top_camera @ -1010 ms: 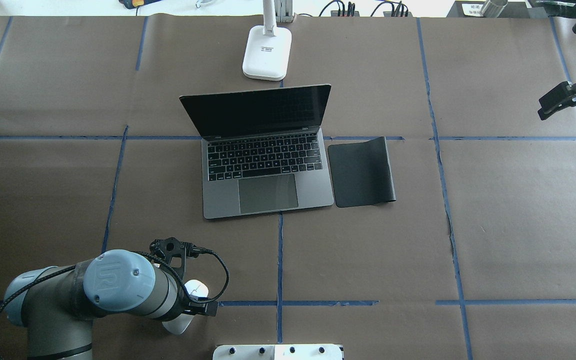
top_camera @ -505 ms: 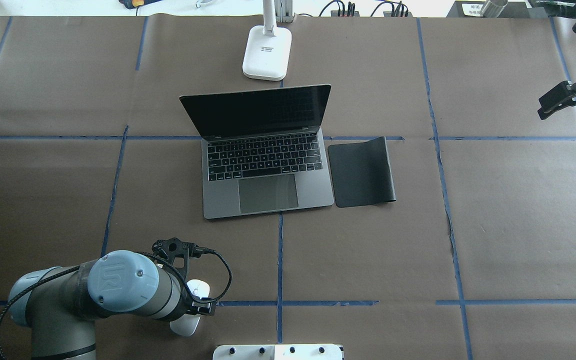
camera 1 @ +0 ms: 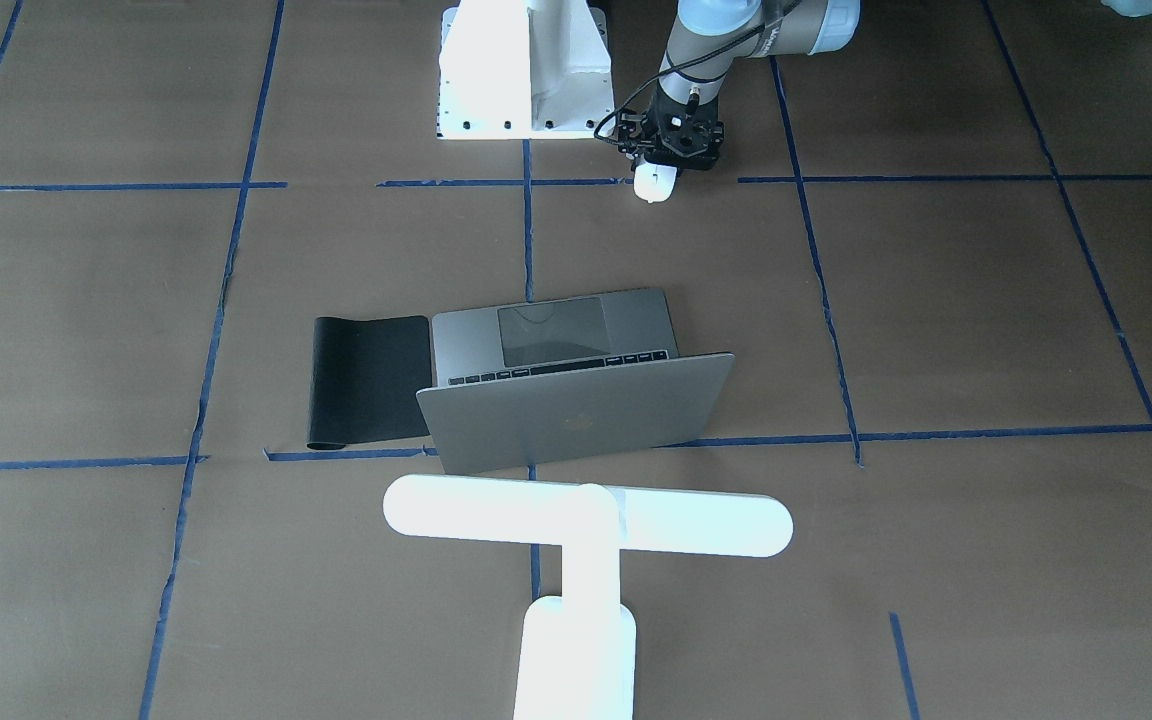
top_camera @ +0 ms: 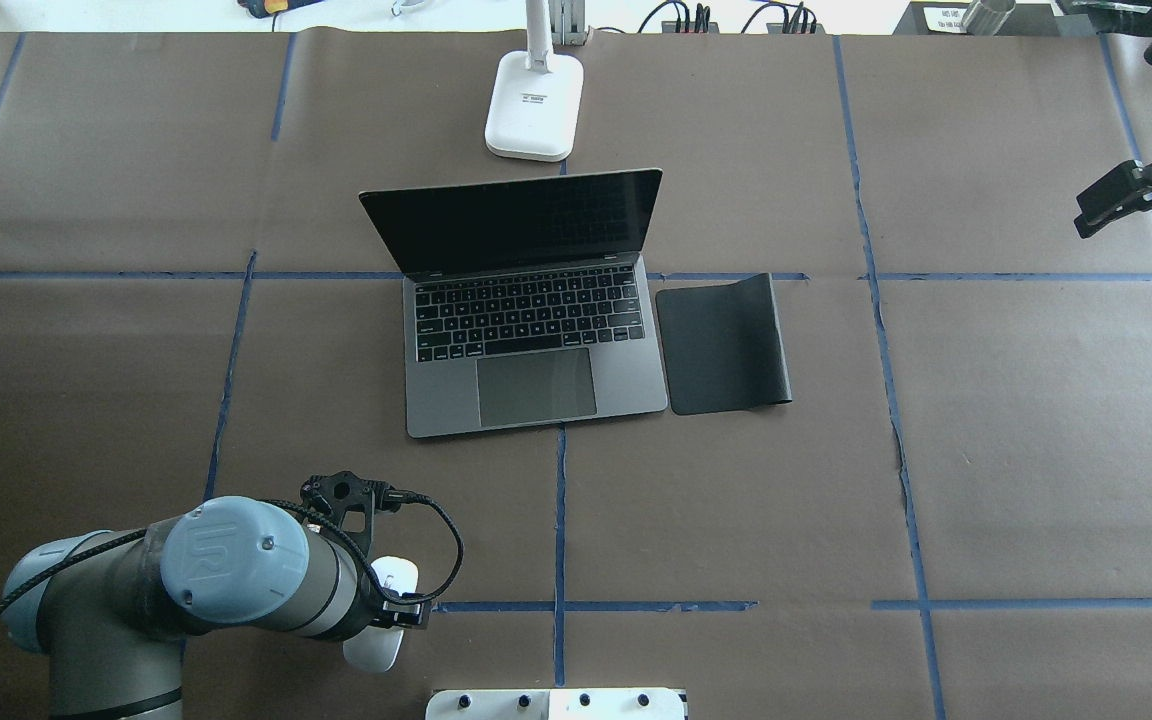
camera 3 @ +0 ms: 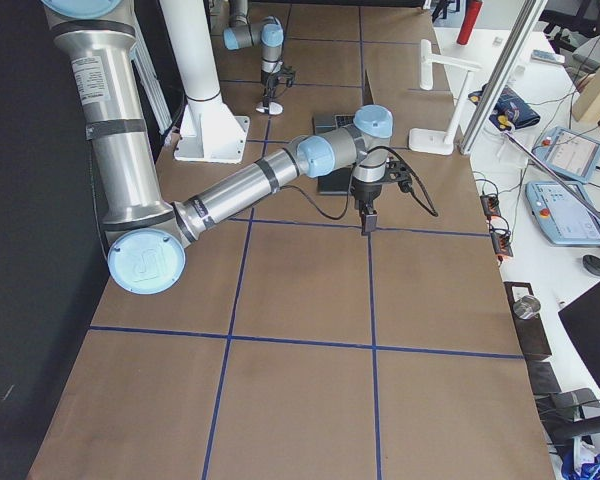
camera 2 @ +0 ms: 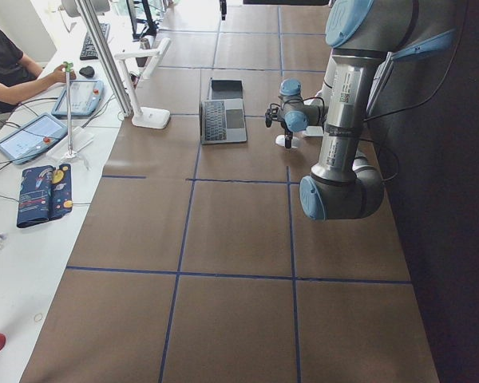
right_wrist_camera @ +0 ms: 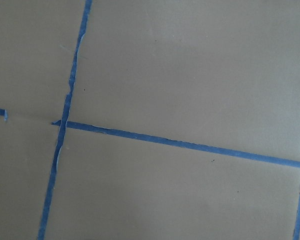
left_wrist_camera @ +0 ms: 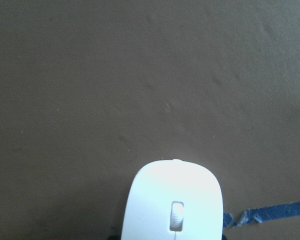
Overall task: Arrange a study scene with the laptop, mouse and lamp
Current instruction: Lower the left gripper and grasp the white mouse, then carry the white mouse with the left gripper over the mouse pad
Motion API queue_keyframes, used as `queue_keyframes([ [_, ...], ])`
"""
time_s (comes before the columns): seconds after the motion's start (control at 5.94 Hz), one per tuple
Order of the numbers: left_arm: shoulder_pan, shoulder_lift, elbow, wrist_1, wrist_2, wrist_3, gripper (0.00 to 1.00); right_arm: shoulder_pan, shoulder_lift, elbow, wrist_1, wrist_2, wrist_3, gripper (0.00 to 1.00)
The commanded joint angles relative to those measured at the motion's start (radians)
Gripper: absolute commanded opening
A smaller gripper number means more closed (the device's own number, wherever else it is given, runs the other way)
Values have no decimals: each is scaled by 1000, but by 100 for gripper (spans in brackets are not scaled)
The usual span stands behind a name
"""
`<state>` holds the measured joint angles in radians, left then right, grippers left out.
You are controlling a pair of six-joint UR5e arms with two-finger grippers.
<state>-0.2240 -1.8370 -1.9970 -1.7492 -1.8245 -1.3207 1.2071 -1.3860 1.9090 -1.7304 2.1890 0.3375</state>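
Left gripper pinches mouse near table's robot-side edge, toward left corner; right gripper over right edge, spread or pressed unclear.

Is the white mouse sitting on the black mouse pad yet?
No, the mouse is under the left arm, well apart from the mouse pad beside the laptop.

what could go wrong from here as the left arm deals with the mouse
1. The left gripper sits over the smooth, rounded mouse, and its hold is hidden under the wrist; a shallow pinch could let it slip on lifting.
2. The black mouse pad lies beside the open laptop; a low carry might clip the laptop's front corner.
3. One edge of the pad curls up, so the mouse could land tilted.
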Motion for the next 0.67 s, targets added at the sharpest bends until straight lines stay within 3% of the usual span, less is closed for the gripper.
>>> queue_keyframes([
  [0.0,-44,-11,-77,99,-2,3,6,2,-5,5,0,2,0,100],
  [0.34,-133,-216,-33,271,-2,11,6,8,-8,7,0,2,-2,100],
  [0.5,-153,-349,94,257,-2,8,6,23,-16,-5,-5,2,-77,100],
])
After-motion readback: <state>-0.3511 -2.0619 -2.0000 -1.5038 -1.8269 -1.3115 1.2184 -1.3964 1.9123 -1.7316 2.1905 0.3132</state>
